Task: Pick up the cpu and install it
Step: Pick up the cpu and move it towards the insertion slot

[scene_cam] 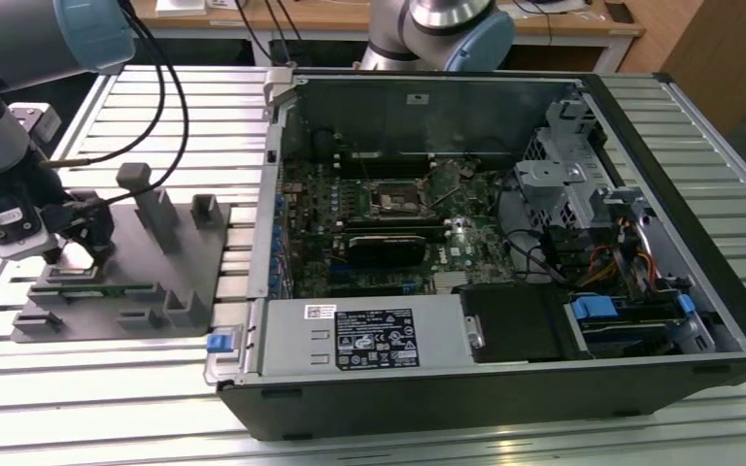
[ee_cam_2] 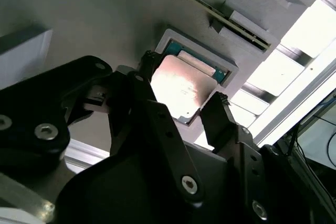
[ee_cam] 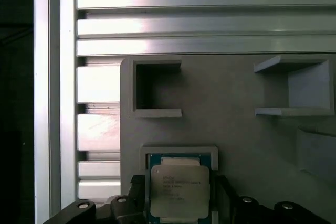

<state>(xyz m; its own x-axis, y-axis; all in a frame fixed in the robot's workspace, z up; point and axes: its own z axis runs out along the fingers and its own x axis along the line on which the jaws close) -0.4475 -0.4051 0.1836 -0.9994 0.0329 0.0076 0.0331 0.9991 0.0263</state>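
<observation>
In the second wrist view, the cpu (ee_cam_2: 184,85) is seated in a recess of the grey fixture (ee_cam_2: 105,19), between the open fingers (ee_cam_2: 220,114).

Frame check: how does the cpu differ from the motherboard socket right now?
The cpu is silvery; the motherboard socket is dark within a metal frame. The cpu lies in a pocket of the grey fixture outside the computer case; the socket sits inside it. The gripper is at the cpu; the socket is far from it. Both are square and lie flat.
</observation>
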